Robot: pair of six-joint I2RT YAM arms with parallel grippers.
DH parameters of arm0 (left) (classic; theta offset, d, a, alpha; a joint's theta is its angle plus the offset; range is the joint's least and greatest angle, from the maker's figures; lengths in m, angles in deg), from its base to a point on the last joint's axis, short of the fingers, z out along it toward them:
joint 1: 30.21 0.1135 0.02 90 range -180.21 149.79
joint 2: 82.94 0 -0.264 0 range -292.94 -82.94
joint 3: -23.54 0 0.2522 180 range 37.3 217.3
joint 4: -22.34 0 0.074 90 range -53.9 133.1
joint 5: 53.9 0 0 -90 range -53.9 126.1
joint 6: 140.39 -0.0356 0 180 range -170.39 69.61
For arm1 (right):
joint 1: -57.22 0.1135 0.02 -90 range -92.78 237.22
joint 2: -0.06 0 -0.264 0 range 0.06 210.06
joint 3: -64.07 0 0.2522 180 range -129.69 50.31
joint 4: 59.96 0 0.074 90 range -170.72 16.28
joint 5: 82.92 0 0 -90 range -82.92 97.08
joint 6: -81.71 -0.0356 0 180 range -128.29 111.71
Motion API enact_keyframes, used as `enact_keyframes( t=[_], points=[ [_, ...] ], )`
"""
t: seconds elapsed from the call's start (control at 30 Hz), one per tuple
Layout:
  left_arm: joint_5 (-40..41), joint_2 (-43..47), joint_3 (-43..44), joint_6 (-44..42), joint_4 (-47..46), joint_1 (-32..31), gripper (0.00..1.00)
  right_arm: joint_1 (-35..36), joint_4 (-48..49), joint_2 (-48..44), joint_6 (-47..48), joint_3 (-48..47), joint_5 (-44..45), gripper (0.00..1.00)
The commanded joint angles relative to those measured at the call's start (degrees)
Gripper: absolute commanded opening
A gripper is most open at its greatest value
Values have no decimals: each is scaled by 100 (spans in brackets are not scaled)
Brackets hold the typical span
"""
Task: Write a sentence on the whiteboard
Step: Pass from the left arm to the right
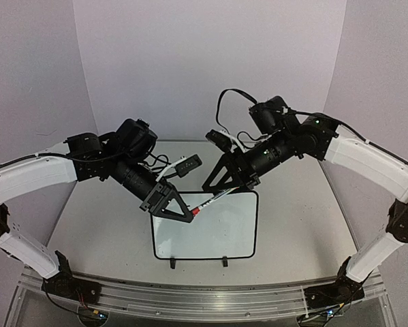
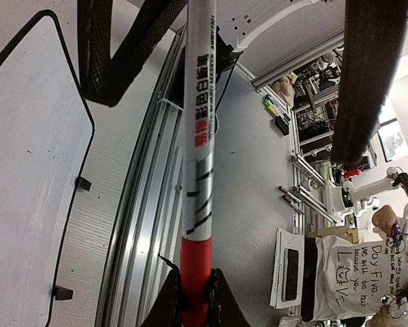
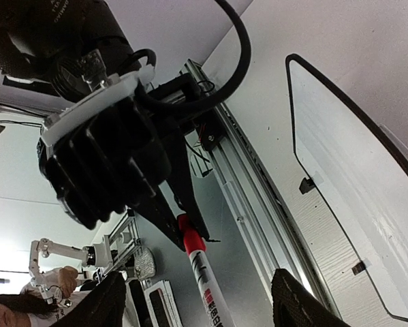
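The whiteboard [image 1: 210, 235] lies flat on the table, its two black clips on the near edge. Its surface shows blank; no sentence is visible on it. A white marker [image 1: 214, 199] with a red cap is held in the air above the middle of the board's far edge. My left gripper [image 1: 190, 214] is shut on the red cap [image 2: 196, 272]. My right gripper [image 1: 232, 188] is open, its fingers [image 3: 114, 300] spread wide on either side of the marker's white barrel [image 3: 214, 306] without touching it. The board also shows in the left wrist view [image 2: 26, 170] and the right wrist view [image 3: 367, 170].
An aluminium rail [image 1: 204, 298] runs along the table's near edge. Purple walls enclose the table on three sides. Loose cables [image 1: 164, 163] hang behind the left arm. Beyond the rail, the wrist views show a lab room with people.
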Motion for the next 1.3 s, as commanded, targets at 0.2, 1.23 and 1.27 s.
enact_keyframes(
  t=[0.2,1.23,1.27],
  points=[
    [-108,79,86,-2,-346,8,0,185,250,202,129,137,-414,63],
    [-103,32,-50,72,-510,9,0,306,421,108,173,458,-804,21],
    [-103,27,-53,72,-515,8,0,306,418,100,180,470,-817,20]
  ],
)
